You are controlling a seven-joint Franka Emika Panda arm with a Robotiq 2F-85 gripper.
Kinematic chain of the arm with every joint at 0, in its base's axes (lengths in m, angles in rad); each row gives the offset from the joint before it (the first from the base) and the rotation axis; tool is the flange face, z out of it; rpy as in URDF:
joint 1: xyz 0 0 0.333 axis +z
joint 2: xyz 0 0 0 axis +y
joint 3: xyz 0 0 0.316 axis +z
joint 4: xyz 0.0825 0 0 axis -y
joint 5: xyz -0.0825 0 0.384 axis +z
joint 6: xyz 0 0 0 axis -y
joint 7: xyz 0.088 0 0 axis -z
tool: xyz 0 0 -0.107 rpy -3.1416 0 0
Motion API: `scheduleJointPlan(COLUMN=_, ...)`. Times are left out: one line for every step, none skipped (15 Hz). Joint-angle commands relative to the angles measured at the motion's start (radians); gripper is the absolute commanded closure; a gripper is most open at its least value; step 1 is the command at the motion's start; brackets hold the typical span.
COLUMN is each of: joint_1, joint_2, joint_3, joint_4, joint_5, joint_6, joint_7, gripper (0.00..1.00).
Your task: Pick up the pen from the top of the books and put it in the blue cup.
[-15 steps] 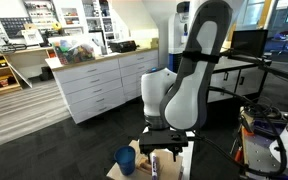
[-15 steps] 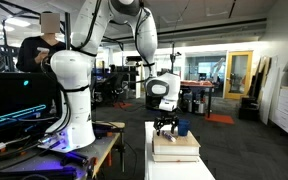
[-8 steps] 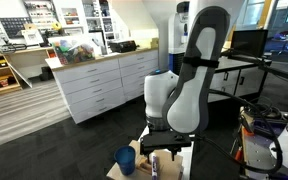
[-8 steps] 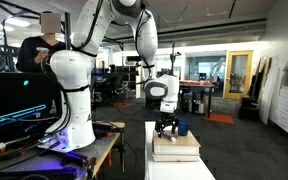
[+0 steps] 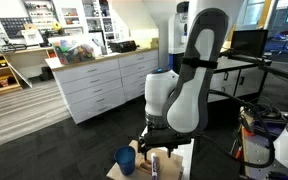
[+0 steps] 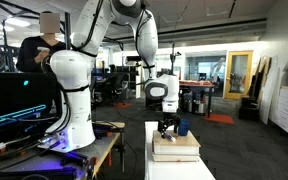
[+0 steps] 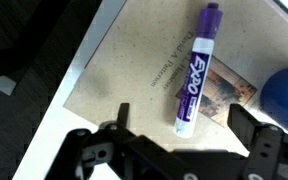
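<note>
While the fingers hang spread wide and empty over the books, the pen lies flat on the top tan cover, touching neither of them. Its white barrel runs from 7 o'clock to 1 o'clock in the wrist view, with the purple cap at the 1 o'clock end. At 3 o'clock from the pen, near the cover's corner, part of the cup shows, blurred; whether it stands on the books or just beside them cannot be told there. In an exterior view the books sit stacked on a white desk, with the fingers just above them and the cup at their 3 o'clock. In an exterior view the cup is at 9 o'clock from the fingers, below the white arm. Far behind, at 10 o'clock, stand white cabinets.
</note>
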Motion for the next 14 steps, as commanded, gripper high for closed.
scheduleJointPlan(joint_1=0.006, joint_2=-0.002, joint_3=-0.008, joint_4=-0.017, joint_5=0.014, joint_6=0.031, joint_7=-0.038, gripper=0.0)
scheduleJointPlan(joint_1=0.011, joint_2=0.004, joint_3=-0.014, joint_4=-0.012, joint_5=0.012, joint_6=0.028, joint_7=-0.04, gripper=0.0)
scheduleJointPlan(joint_1=0.019, joint_2=0.01, joint_3=-0.023, joint_4=-0.008, joint_5=0.009, joint_6=0.026, joint_7=-0.039, gripper=0.0)
scheduleJointPlan(joint_1=0.032, joint_2=0.017, joint_3=-0.038, joint_4=-0.002, joint_5=0.009, joint_6=0.022, joint_7=-0.027, gripper=0.0)
scheduleJointPlan(joint_1=0.037, joint_2=0.023, joint_3=-0.044, joint_4=0.006, joint_5=0.015, joint_6=0.013, joint_7=-0.016, gripper=0.0)
scheduleJointPlan(joint_1=0.037, joint_2=0.029, joint_3=-0.044, joint_4=0.011, joint_5=0.022, joint_6=0.01, joint_7=-0.011, gripper=0.0)
scheduleJointPlan(joint_1=0.045, joint_2=0.034, joint_3=-0.049, joint_4=0.016, joint_5=0.03, joint_6=0.008, joint_7=0.004, gripper=0.0)
scheduleJointPlan(joint_1=0.057, joint_2=0.039, joint_3=-0.061, joint_4=0.02, joint_5=0.036, joint_6=0.005, joint_7=0.023, gripper=0.0)
scheduleJointPlan(joint_1=0.056, joint_2=0.041, joint_3=-0.055, joint_4=0.022, joint_5=0.05, joint_6=0.006, joint_7=0.032, gripper=0.0)
scheduleJointPlan(joint_1=0.065, joint_2=0.041, joint_3=-0.061, joint_4=0.023, joint_5=0.06, joint_6=0.006, joint_7=0.047, gripper=0.0)
scheduleJointPlan(joint_1=0.081, joint_2=0.042, joint_3=-0.072, joint_4=0.025, joint_5=0.066, joint_6=0.008, joint_7=0.07, gripper=0.0)
scheduleJointPlan(joint_1=0.091, joint_2=0.041, joint_3=-0.077, joint_4=0.026, joint_5=0.069, joint_6=0.008, joint_7=0.087, gripper=0.0)
scheduleJointPlan(joint_1=0.096, joint_2=0.04, joint_3=-0.077, joint_4=0.029, joint_5=0.071, joint_6=0.004, joint_7=0.099, gripper=0.0)
scheduleJointPlan(joint_1=0.105, joint_2=0.04, joint_3=-0.084, joint_4=0.031, joint_5=0.07, joint_6=0.001, joint_7=0.117, gripper=0.07)
